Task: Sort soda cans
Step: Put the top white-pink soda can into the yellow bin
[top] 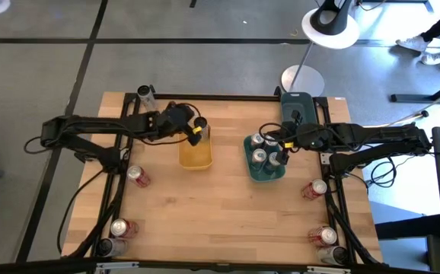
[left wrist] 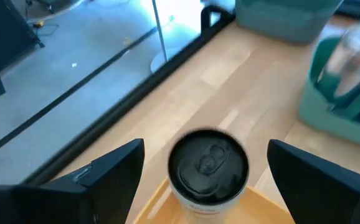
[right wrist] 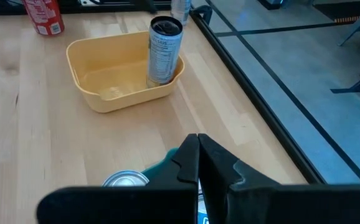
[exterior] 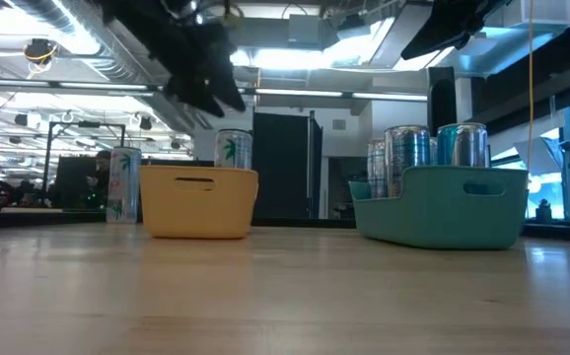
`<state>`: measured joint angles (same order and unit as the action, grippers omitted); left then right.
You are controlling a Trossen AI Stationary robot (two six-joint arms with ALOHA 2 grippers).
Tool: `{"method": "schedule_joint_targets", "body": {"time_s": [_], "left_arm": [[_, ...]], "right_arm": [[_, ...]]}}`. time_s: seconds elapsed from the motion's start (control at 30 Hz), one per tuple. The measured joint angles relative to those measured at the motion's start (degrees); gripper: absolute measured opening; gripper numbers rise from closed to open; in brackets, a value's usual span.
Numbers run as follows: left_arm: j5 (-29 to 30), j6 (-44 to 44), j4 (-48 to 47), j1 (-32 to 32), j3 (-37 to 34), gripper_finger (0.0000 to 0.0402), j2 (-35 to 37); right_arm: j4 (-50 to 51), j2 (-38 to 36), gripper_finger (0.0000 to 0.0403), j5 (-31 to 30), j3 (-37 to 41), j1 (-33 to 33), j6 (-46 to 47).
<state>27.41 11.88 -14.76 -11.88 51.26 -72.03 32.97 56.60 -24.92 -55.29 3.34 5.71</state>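
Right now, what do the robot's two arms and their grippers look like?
Both arms are dark, slender and jointed, with black cables looping alongside. The left gripper carries a yellow patch near its tip and has broad, flat black fingers. The right gripper has matching black, wedge-shaped fingers.

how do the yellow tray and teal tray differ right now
The yellow tray holds one upright can in a corner; the teal tray holds several cans. The open left pincer is above the yellow tray, the shut right pincer above the teal. Both are shallow trays on the table.
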Motion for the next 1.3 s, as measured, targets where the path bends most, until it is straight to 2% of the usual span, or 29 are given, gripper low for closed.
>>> {"method": "schedule_joint_targets", "body": {"time_s": [0.3,0.53,0.87,0.97,1.1,1.3], "left_arm": [[1.4,-1.9,-3.3,-1.0,0.3,0.0329,12.3],[2.2,-4.7,-3.5,-1.8,0.3,0.0329,18.6],[4.2,-9.6,2.2,-3.0,0.4,0.0333,19.5],[7.4,-9.7,1.5,-4.0,0.4,0.0350,19.4],[8.7,-8.9,0.9,-6.5,0.4,0.0390,19.4],[15.9,-7.1,-6.9,-13.8,0.4,0.0396,19.4]], "right_arm": [[0.0,0.0,0.0005,0.0,0.0,0.0,0.0],[0.0,0.0,0.0005,-0.1,0.0,0.0,-0.1],[0.2,0.0,0.0005,-0.1,0.0,0.0,-0.1],[0.2,0.0,0.0005,-0.1,0.0,0.0,-0.1],[0.2,0.0,0.0005,-0.1,0.0,0.0,-0.8],[0.2,0.0,0.0005,-0.2,0.0,0.0,-1.7]]}}
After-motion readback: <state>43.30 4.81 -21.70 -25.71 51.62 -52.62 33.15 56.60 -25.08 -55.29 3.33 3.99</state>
